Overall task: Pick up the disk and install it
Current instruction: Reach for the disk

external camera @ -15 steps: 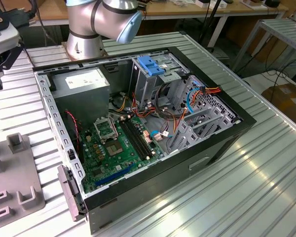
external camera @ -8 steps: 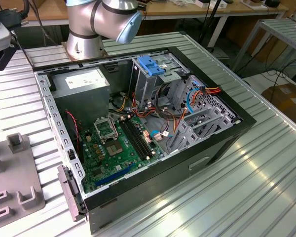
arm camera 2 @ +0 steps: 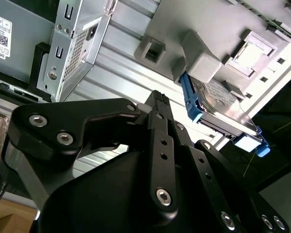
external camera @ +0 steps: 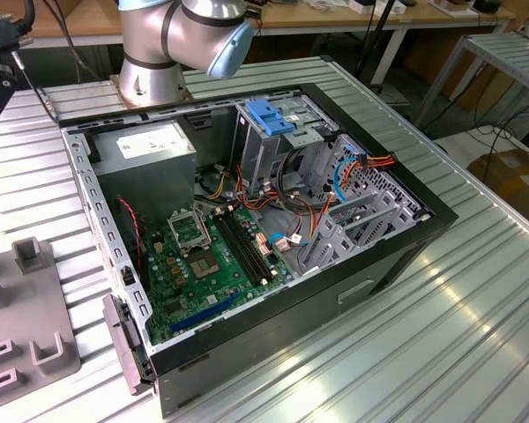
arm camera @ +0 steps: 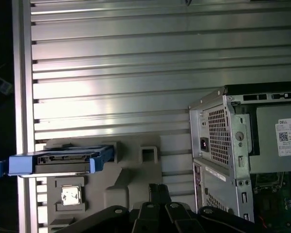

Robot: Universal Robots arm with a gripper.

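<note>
**Closed gripper, disk on edge: a knock or a skewed pull was the danger**

The disk point(arm camera 2: 223, 109) stood on its edge in a slot of the grey fixture point(arm camera 2: 169, 29), its blue rails showing at both ends, untouched. The gripper point(arm camera 2: 157, 97) hung clear of the fixture and apart from the disk. Its jaws looked pressed together and it held nothing. The open computer case point(external camera: 379, 264) stood just beside the fixture, to the exterior view's right of it.

Judging from this, the main hazard was the closed jaws. Brought to the fixture that way, they would strike the disk's upper edge instead of straddling it, and could tip it in the slot. A grip taken on the blue plastic rails rather than the metal body might flex and slip. A pull not in line with the fixture's slot could wedge the disk against the slot walls or drag the fixture across the table point(arm camera: 136, 73).
</note>
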